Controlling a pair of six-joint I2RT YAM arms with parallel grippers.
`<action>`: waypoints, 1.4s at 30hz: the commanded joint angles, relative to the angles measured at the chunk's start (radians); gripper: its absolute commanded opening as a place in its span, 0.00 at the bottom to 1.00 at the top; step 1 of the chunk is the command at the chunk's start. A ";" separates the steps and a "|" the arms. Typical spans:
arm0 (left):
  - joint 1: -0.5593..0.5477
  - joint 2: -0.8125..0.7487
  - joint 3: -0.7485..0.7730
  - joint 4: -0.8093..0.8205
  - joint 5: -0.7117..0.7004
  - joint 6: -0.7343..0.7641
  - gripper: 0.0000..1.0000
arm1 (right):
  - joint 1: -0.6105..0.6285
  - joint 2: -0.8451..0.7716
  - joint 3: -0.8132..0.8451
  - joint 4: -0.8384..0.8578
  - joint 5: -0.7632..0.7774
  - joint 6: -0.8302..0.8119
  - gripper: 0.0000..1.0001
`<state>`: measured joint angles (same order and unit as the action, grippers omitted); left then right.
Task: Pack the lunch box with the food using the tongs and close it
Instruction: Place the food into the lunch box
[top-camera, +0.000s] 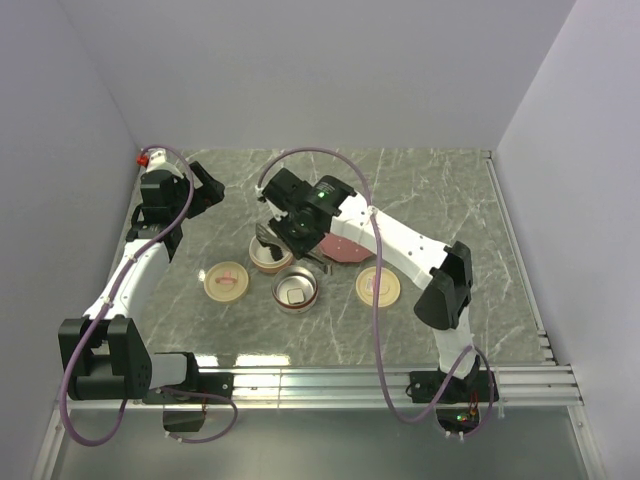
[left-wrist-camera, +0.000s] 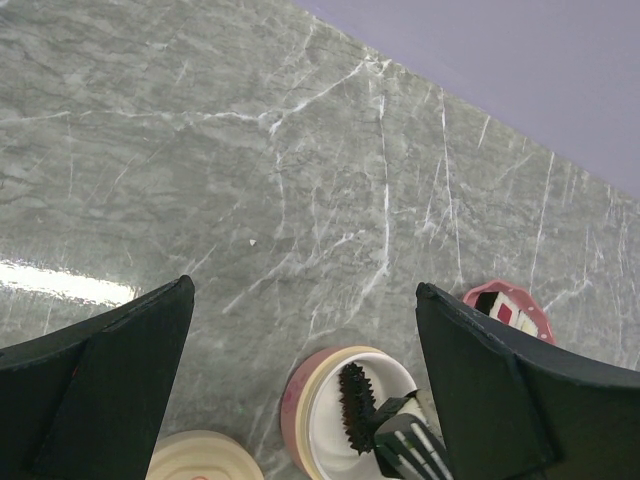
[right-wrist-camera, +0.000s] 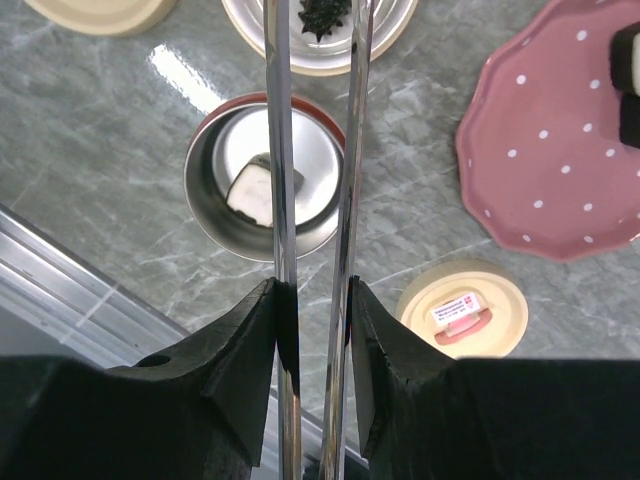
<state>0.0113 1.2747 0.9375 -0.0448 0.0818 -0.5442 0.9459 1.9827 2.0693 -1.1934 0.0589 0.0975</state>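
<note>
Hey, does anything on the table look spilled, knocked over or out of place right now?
Nothing stands out. The steel bowl and the white-lined bowl stand upright with food inside, the two cream lids lie flat beside them, and no food shows loose on the table.

Bright, even light from above fills every view, and shadows are soft and faint. White glare streaks lie on the grey marble-patterned table (top-camera: 440, 200) near its front edge. The long thin grey metal tongs (right-wrist-camera: 281, 150) gleam.
</note>
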 joint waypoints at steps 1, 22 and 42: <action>-0.004 -0.021 0.018 0.039 0.006 -0.010 0.99 | 0.016 -0.005 -0.023 0.060 -0.011 -0.025 0.17; -0.005 -0.020 0.024 0.031 -0.011 -0.008 0.99 | 0.033 0.045 -0.035 0.043 0.021 -0.039 0.35; -0.005 -0.021 0.020 0.033 -0.010 -0.008 0.99 | 0.034 0.051 -0.023 0.061 0.059 -0.022 0.47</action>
<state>0.0113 1.2743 0.9375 -0.0448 0.0811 -0.5438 0.9710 2.0350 2.0323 -1.1645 0.0841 0.0692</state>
